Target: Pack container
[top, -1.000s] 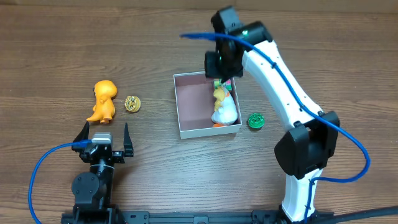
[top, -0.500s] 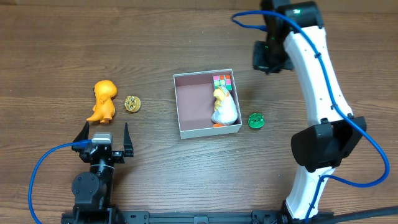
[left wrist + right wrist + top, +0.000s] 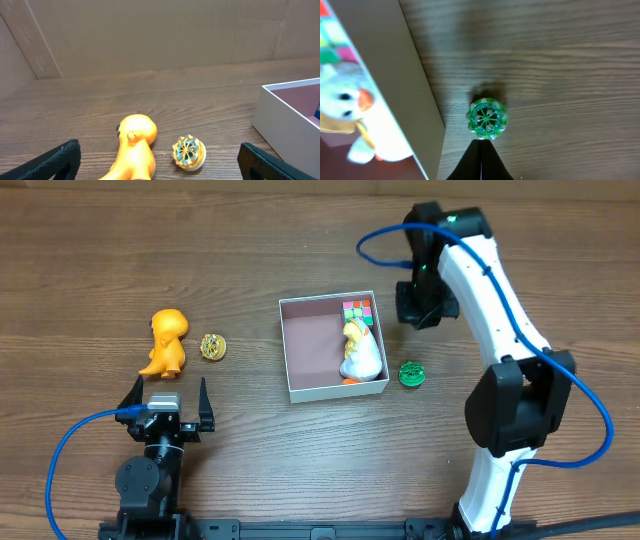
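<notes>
Thin-walled square container (image 3: 284,350) holds rounded duck (image 3: 361,358); left gripper (image 3: 170,387) gapes, right gripper (image 3: 481,150) closed

Overhead view: even, warm light on the bench (image 3: 300,240), shadows short and soft. Right wrist view: container (image 3: 395,75) and duck (image 3: 350,115) soft-focus at left, green top (image 3: 488,118) sharp, small dark shadow.

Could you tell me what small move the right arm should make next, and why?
Probably open the right tool and lower it toward the green top: the tool is shut and raised, and the top lies outside the container, beside its wall.
</notes>
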{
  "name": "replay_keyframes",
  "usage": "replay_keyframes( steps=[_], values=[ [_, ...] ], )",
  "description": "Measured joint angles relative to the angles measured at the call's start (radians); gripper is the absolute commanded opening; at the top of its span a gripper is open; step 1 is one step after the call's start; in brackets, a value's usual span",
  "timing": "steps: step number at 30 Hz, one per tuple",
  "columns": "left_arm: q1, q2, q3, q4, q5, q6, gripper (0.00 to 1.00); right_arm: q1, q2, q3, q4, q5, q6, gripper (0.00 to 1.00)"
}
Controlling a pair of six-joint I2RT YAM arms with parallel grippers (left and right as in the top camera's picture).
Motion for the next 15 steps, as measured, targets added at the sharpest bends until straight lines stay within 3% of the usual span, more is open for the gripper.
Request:
replay_keyframes(
  steps=[15],
  values=[
    [0.0, 0.0, 0.0, 0.0, 0.0, 0.0, 1.0, 0.001, 0.0, -0.1, 0.005, -0.115, 0.001, 0.04]
  ],
)
